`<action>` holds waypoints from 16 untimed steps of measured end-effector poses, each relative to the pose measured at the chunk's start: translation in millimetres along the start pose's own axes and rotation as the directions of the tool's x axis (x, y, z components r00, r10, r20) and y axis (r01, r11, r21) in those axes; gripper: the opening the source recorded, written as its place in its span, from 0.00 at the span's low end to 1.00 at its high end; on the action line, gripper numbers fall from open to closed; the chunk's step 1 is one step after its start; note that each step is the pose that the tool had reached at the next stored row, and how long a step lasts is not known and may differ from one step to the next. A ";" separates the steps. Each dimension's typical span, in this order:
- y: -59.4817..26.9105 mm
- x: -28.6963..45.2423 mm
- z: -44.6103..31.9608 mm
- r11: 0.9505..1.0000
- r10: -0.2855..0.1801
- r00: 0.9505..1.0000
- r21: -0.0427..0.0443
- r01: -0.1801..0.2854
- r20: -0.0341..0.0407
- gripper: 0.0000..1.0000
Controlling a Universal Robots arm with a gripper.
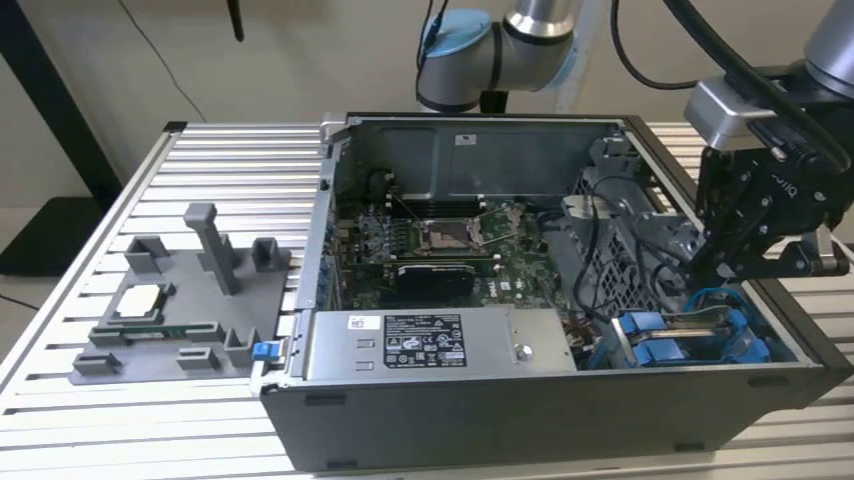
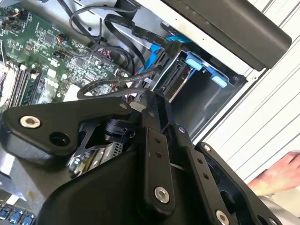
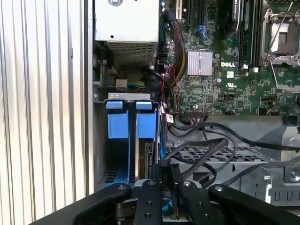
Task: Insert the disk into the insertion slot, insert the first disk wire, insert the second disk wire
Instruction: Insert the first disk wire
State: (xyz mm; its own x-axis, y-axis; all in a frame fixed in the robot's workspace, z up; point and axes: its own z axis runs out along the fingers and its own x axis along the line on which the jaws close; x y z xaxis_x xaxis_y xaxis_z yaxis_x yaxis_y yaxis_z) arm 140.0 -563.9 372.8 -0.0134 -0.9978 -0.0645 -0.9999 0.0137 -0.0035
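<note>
One disk (image 3: pixel 148 157) stood edge-up in the insertion slot (image 3: pixel 140 140), at the near corner of the case (image 1: pixel 534 420) on the exterior view's right. It seemed seated so that its connector end met the loose black wires (image 3: pixel 206 140). Over that end hung the gripper (image 3: pixel 168 172), fingers (image 3: pixel 163 180) drawn together. Whether they pinched anything I could not tell.

Arm (image 1: pixel 514 35) is showing silver tube sections and a light-blue joint cap (image 1: pixel 447 35) at the far side, with black cables (image 1: pixel 721 45) looping off it. Wrist block (image 1: pixel 734 110) is coming out silver-grey. Gripper (image 1: pixel 703 268) is looking matte black all over, white lettering on its side. In the second wrist view, flat linkage bars (image 2: pixel 154 154) with rounded ends are carrying silver socket-head screws (image 2: pixel 161 194) at the pivots.
</note>
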 end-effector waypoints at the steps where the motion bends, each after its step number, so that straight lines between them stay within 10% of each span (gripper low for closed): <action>1: -0.6 0.2 0.5 1.000 0.000 1.000 -0.001 0.000 0.000 0.00; 16: -10.6 2.9 7.6 1.000 0.001 1.000 -0.011 -0.001 0.000 0.00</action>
State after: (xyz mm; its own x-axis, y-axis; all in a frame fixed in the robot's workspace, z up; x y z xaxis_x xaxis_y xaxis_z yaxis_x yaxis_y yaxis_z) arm 150.6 -566.4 365.1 -0.0143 -0.9978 -0.0648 -0.9999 0.0139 0.0079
